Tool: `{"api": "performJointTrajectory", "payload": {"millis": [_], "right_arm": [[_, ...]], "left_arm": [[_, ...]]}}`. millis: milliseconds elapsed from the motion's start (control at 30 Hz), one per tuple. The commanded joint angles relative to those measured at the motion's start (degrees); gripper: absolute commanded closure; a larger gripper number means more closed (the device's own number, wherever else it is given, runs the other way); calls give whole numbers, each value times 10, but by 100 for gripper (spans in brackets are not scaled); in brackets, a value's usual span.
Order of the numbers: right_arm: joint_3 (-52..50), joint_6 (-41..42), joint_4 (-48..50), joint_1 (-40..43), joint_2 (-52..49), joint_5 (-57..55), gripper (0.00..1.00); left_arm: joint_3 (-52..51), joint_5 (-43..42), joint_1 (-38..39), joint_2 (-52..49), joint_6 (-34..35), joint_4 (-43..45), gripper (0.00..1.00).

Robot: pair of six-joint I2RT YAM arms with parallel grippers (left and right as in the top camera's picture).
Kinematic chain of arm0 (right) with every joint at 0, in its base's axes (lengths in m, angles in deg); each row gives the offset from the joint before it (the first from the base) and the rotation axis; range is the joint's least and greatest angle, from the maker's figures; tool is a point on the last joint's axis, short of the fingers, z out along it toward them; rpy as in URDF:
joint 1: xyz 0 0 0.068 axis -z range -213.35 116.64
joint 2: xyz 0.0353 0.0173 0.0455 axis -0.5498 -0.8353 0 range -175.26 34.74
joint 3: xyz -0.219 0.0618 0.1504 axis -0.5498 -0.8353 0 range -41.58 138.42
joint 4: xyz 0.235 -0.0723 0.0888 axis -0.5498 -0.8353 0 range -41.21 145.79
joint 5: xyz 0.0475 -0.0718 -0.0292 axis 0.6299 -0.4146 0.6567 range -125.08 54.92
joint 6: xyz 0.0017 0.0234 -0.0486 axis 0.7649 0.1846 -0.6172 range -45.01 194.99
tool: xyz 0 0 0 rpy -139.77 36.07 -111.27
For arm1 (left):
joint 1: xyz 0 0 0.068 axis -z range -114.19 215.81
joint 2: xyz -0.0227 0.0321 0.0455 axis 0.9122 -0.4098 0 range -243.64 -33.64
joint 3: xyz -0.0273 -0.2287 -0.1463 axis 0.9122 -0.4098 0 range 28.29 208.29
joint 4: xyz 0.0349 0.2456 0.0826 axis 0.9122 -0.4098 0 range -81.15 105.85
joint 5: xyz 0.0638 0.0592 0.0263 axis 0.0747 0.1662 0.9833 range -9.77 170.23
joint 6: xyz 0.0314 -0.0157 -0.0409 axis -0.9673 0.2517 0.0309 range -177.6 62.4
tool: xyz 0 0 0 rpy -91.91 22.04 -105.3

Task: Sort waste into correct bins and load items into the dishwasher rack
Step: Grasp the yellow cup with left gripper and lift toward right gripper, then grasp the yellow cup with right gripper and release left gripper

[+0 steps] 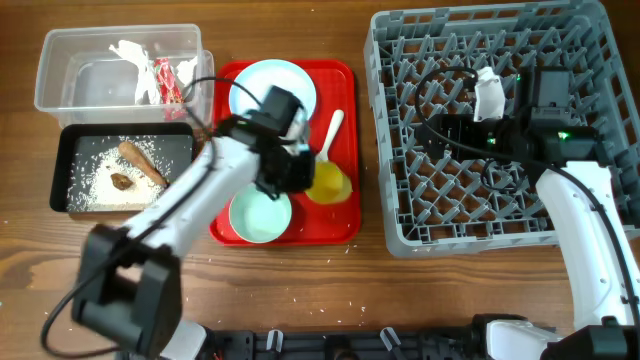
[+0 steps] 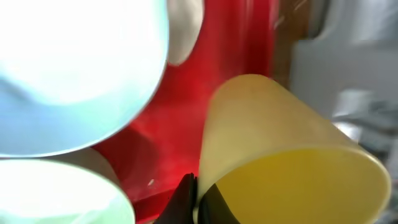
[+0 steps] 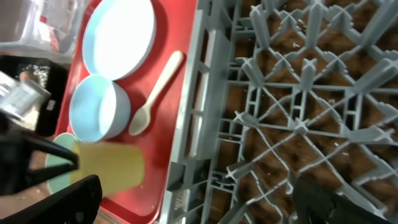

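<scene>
My left gripper (image 1: 303,170) is shut on the rim of the small yellow cup (image 1: 331,184), which is held tilted above the red tray; the left wrist view shows the jaws (image 2: 198,198) pinching the cup's wall (image 2: 292,155). The round pale plate (image 1: 272,84), white spoon (image 1: 331,132) and pale teal bowl (image 1: 260,216) are on the same tray. The small white bowl (image 3: 99,115) is mostly hidden under my left arm in the overhead view. My right gripper (image 1: 432,132) is open and empty above the grey dishwasher rack (image 1: 400,215), near its left side (image 3: 199,205).
The clear tub (image 1: 60,75) at the back left holds the red-and-white wrapper (image 1: 165,78). The black tray (image 1: 62,170) in front of it holds white crumbs, a brown stick (image 1: 142,162) and a small brown lump (image 1: 121,181). The red tray (image 1: 345,225) lies between the bins and the rack.
</scene>
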Motion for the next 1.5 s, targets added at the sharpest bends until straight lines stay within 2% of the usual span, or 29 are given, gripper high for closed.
{"api": "performJointTrajectory", "payload": {"millis": [0, 67, 267, 433, 633, 733, 833, 967, 1233, 1467], "right_arm": [[6, 4, 24, 0, -5, 79, 1], [6, 38, 52, 0, -5, 141, 0], [6, 49, 144, -11, -5, 353, 0], [6, 57, 189, -61, -5, 366, 0], [6, 44, 232, -99, -7, 367, 0], [6, -5, 239, -99, -19, 419, 0], [6, -14, 290, -99, -51, 511, 0], [6, -11, 381, -103, -87, 623, 5], [6, 8, 435, -132, -93, 599, 7], [6, 35, 443, -154, -93, 543, 22]], "left_arm": [[12, -126, -75, 74, -3, 16, 96], [12, -180, -110, 89, -3, 20, 96], [12, -311, -151, 91, -7, 47, 96], [12, -361, -158, 88, -3, 92, 96], [12, -470, -163, 84, -3, 125, 96], [12, -524, -183, 83, -3, 125, 96], [12, -582, -193, 83, -2, 125, 96], [12, -600, -193, 83, 10, 125, 96], [12, -604, -191, 83, 18, 125, 96], [12, -603, -186, 83, 23, 125, 96]]}}
